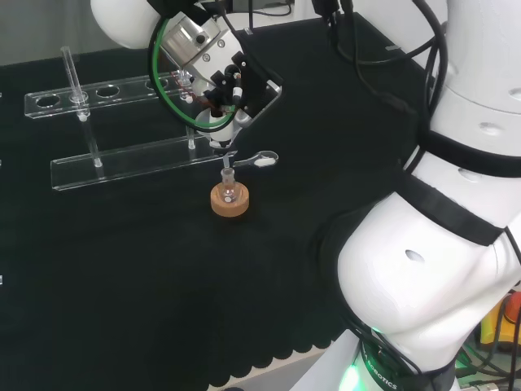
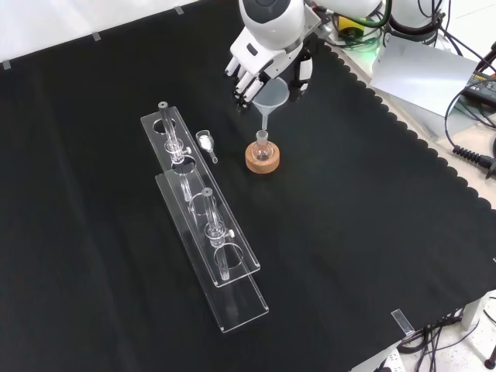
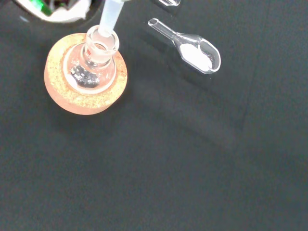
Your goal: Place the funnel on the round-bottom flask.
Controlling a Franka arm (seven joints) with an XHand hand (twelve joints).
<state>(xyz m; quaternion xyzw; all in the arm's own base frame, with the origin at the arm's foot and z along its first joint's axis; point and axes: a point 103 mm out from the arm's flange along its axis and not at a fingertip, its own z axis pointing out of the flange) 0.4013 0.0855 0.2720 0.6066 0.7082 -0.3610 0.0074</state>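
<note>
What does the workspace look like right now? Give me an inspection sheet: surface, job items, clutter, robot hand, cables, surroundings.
Surface: black cloth with scalloped edge, covering the bench.
Job's things: small clear glass round-bottom flask upright in a round cork ring stand; translucent plastic funnel held above it, stem tip at the flask mouth.
Clutter: clear acrylic test tube rack holding glass tubes; clear glass scoop with white powder lying on the cloth beside the stand.
Robot hand: black and white robot hand, fingers curled round the funnel.
Cables: green and black cables at the wrist; more cables beyond the cloth.
Surroundings: nothing else seen touching the work.
</note>
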